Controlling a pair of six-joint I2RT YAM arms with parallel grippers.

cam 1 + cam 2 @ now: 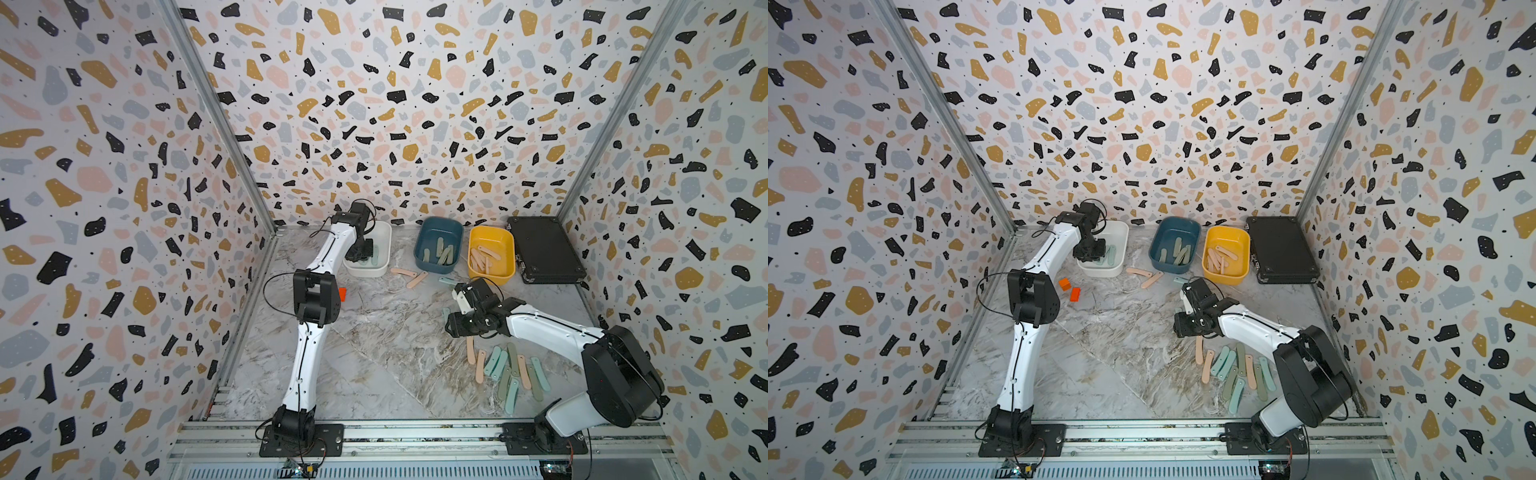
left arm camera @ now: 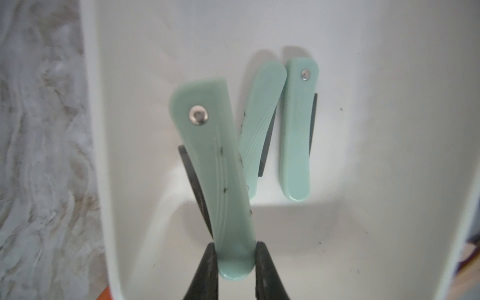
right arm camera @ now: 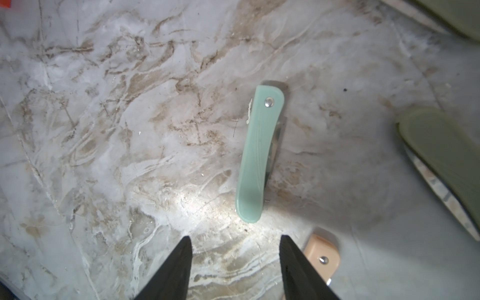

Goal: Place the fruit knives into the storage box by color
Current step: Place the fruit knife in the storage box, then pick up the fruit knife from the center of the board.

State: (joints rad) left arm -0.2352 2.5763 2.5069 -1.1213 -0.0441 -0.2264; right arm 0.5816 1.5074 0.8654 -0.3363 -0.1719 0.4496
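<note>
My left gripper (image 2: 235, 259) hangs inside the white storage box (image 1: 381, 239), shut on the rounded end of a mint-blue fruit knife (image 2: 215, 168). Two more mint-blue knives (image 2: 298, 130) lie flat on that tub's floor. The teal box (image 1: 428, 230) holds sage-green knives, and the yellow box (image 1: 494, 235) holds peach ones. My right gripper (image 3: 235, 244) is open low over the marble, with nothing between its fingers. A mint-blue knife (image 3: 259, 155) lies just ahead of it and a peach knife (image 3: 322, 257) just beside it. Several mixed knives (image 1: 507, 370) lie at the front right.
Two peach knives (image 1: 409, 277) and a mint one (image 1: 448, 281) lie on the table in front of the tubs. A flat black case (image 1: 544, 249) stands at the back right. Two orange blocks (image 1: 1070, 289) sit by the left arm's elbow. Patterned walls close three sides.
</note>
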